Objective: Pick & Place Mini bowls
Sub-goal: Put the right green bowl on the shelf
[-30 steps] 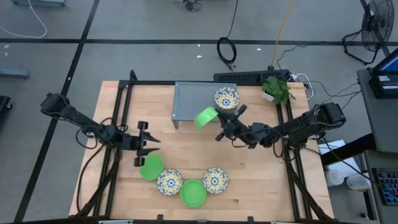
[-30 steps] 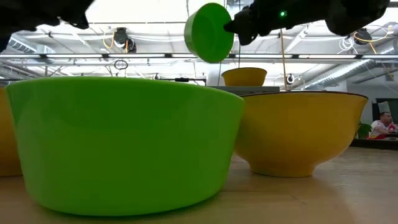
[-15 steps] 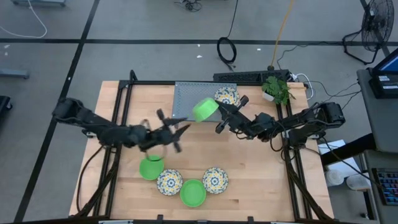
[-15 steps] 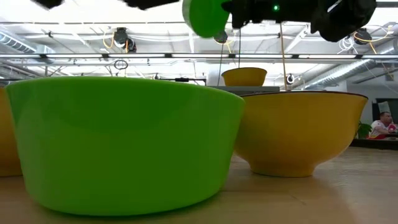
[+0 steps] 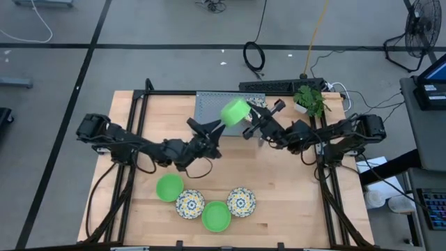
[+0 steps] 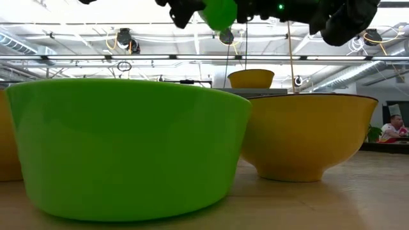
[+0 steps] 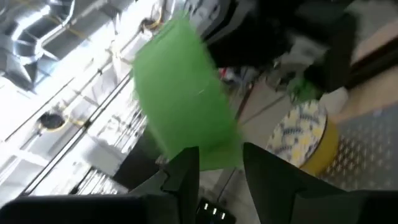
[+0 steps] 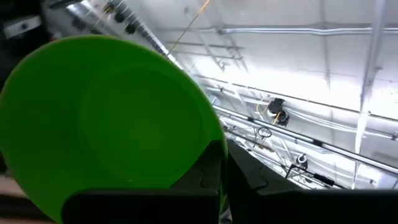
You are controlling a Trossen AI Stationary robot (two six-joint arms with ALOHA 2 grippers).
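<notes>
Left gripper (image 5: 207, 128) swung from near-left bowls up to green bowl (image 5: 235, 111), jaws part open. Right gripper (image 5: 252, 123) holding it, raised over stand (image 5: 209, 104). Handover looks imminent.

The left gripper (image 7: 221, 163) shows two dark fingers (image 7: 183, 177) parted, and just beyond their tips hangs a plain bright green round bowl (image 7: 183, 102), tilted, gripped by dark machinery behind it. Beside that green bowl, a white floral bowl with yellow outside (image 7: 306, 137) sits on the grey perforated metal stand (image 7: 364, 155).
</notes>
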